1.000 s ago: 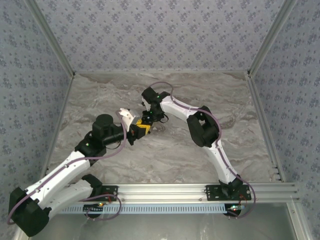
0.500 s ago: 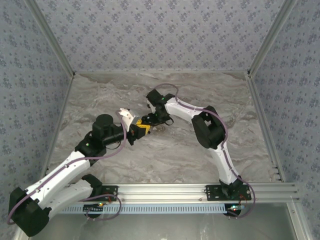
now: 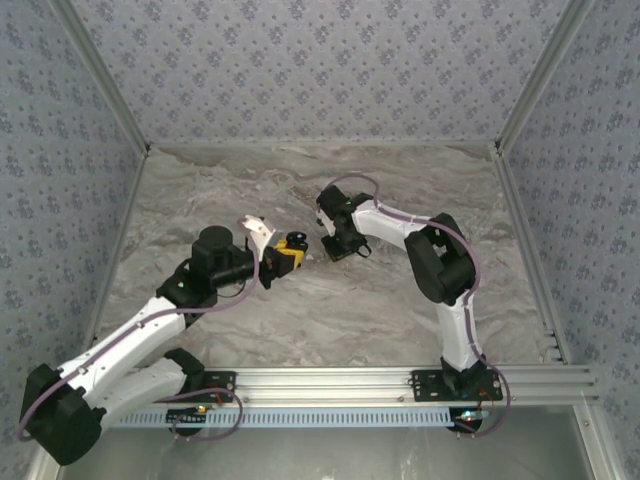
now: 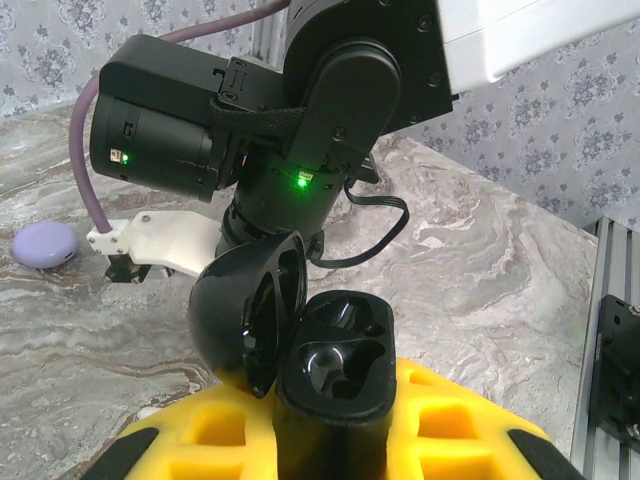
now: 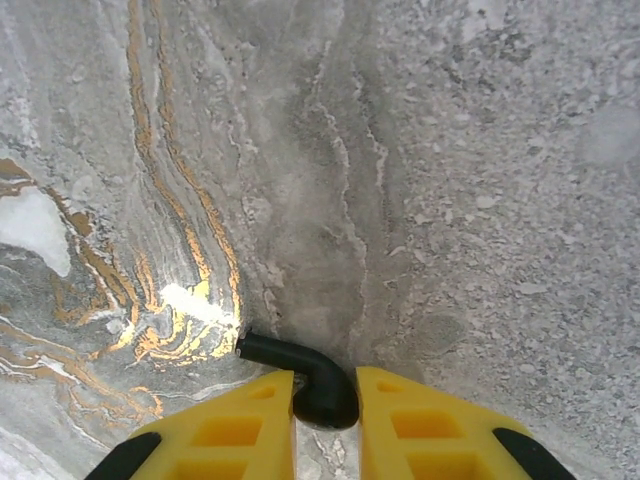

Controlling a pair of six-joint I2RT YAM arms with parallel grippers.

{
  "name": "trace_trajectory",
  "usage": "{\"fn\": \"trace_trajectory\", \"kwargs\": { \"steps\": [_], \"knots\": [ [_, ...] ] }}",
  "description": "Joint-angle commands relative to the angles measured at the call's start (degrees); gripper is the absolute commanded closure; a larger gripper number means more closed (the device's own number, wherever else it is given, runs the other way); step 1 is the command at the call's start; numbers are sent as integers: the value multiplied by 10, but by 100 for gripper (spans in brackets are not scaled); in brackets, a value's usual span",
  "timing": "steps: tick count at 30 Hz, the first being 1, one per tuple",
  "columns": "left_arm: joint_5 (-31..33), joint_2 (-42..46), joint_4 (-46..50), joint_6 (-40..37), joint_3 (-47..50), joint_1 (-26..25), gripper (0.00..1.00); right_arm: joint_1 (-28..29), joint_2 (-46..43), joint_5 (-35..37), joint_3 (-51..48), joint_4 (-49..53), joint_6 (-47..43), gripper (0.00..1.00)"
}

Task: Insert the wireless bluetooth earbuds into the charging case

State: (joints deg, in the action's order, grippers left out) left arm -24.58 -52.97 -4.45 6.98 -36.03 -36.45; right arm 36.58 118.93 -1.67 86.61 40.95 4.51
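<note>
left end effector (image 4: 332,445): clamped on the charging case (image 4: 335,375), lid (image 4: 245,320) flipped open
right end effector (image 5: 325,380): pinching one earbud (image 5: 300,362) over the desk (image 5: 450,200)

both arms wear white shells between round black joints: left arm (image 3: 130,335), right arm (image 3: 385,222). a purple cable (image 4: 88,175) trails along each. the right hand (image 5: 325,400) has yellow fingers (image 5: 235,430) with square pockets, and a green light (image 4: 300,181) on its wrist.
</note>
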Motion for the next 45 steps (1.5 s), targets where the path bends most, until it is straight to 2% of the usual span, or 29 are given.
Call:
{"fn": "trace_trajectory", "kwargs": {
  "steps": [1, 9, 14, 18, 23, 27, 37, 45],
  "knots": [
    [3, -4, -29, 7, -8, -5, 81, 3, 5, 24, 2, 28, -19, 75],
    [6, -6, -13, -3, -16, -7, 81, 3, -26, 14, 0, 28, 6, 59],
    [6, -8, -14, -4, -17, -7, 81, 2, -61, -10, -24, 17, 10, 57],
    [4, -11, -15, -4, -18, -8, 81, -1, -78, -39, -50, 8, 6, 61],
    [3, -13, -16, -6, -20, -8, 81, -10, -76, -76, -77, -21, 11, 79],
    [2, -13, -15, -6, -20, -10, 81, -17, -64, -83, -81, -32, 23, 86],
    [5, -15, -12, -9, -19, -10, 81, -29, -20, -70, -55, -32, 42, 90],
    [7, -17, -12, -11, -18, -10, 81, -29, 2, -24, -23, -17, 43, 90]
  ]
}}
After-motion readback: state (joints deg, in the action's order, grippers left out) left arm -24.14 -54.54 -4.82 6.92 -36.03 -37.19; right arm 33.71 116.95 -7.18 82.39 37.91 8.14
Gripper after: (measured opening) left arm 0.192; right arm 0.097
